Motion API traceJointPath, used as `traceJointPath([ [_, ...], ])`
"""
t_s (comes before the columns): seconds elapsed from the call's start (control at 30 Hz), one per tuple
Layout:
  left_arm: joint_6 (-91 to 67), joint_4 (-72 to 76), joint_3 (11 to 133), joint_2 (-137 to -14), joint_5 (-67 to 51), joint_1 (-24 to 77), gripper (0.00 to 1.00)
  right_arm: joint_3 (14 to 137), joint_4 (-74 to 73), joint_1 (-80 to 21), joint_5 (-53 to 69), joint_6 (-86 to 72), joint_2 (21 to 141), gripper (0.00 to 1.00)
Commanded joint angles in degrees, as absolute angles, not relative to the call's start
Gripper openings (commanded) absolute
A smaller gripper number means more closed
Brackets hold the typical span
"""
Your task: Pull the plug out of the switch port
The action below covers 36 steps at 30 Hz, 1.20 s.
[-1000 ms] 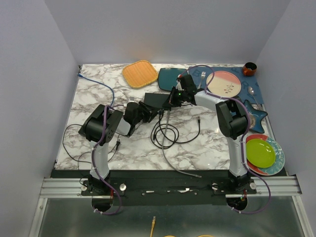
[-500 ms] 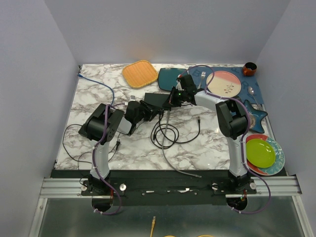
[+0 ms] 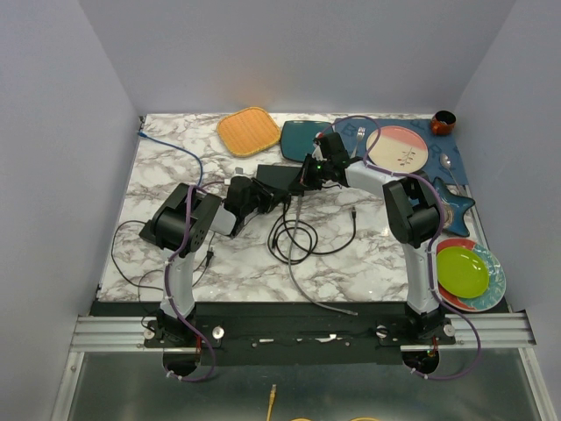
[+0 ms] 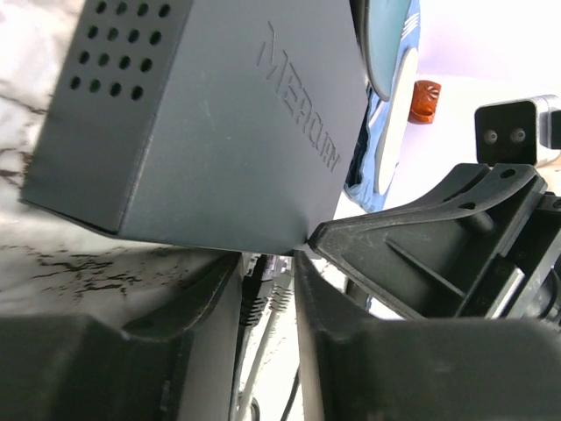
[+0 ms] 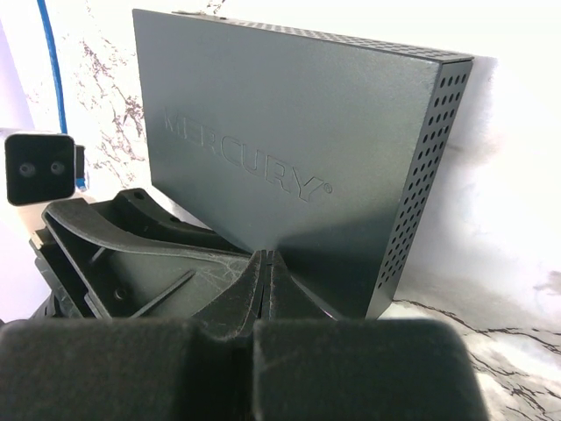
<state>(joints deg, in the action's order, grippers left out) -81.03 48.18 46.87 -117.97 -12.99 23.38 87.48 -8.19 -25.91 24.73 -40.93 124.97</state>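
Compared with a second before, the left tool (image 3: 259, 195) had advanced toward the far edge of the bench (image 3: 237, 263) and up to the switch (image 3: 277, 178), and its jaws had narrowed. The switch, a flat matte-black box, lay at mid-bench toward the far edge, just on the near side of the teal square plate (image 3: 302, 139). In the left wrist view the switch (image 4: 219, 114) filled the upper frame, and a black plug (image 4: 253, 303) and a grey plug (image 4: 279, 294) sat side by side in its near edge. The left tool (image 4: 267, 263) had one finger on either side of this pair, with the jaws partly apart. Whether they pressed on the plugs could not be told. The right tool (image 3: 307, 173) was at the right end of the switch. In the right wrist view the right tool (image 5: 266, 259) had its jaws closed, holding nothing, with its tips at the box's near edge. Black cable (image 3: 298, 232) lay coiled on the near side of the switch, and a grey cable (image 3: 307, 281) trailed toward the near edge. An orange mat (image 3: 248, 131) lay at the far edge, and a pink plate (image 3: 397, 149) near the far right corner.
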Motion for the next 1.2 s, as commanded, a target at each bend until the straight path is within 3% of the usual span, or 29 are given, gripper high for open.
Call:
traceJointPath([
  [0.0, -79.4, 40.6, 47.1, -120.6, -12.0, 24.1, 0.30, 86.1, -12.7, -26.0, 24.0, -40.0, 127.1, 0.01],
  [0.2, -79.4, 41.1, 46.8, -120.7, -12.5, 24.1, 0.22, 86.1, -12.7, -26.0, 24.0, -40.1, 127.1, 0.01],
  [0.33, -79.5, 43.3, 45.5, -120.8, -12.7, 24.1, 0.33, 86.1, -12.7, -26.0, 24.0, -40.1, 127.1, 0.01],
  [0.53, -79.3, 43.8, 45.3, -120.7, -13.3, 24.1, 0.39, 86.1, -12.7, -26.0, 23.9, -40.1, 127.1, 0.01],
  [0.8, -79.3, 44.6, 43.9, -120.1, -13.4, 24.3, 0.37, 86.0, -12.6, -26.0, 23.8, -40.1, 127.0, 0.01],
  [0.93, -79.1, 46.0, 42.6, -119.7, -13.6, 24.3, 0.43, 86.0, -12.6, -26.0, 23.7, -40.1, 127.0, 0.01],
  [1.17, -79.3, 42.5, 44.7, -120.1, -13.8, 24.3, 0.43, 86.1, -12.6, -26.0, 23.8, -40.0, 127.0, 0.01],
])
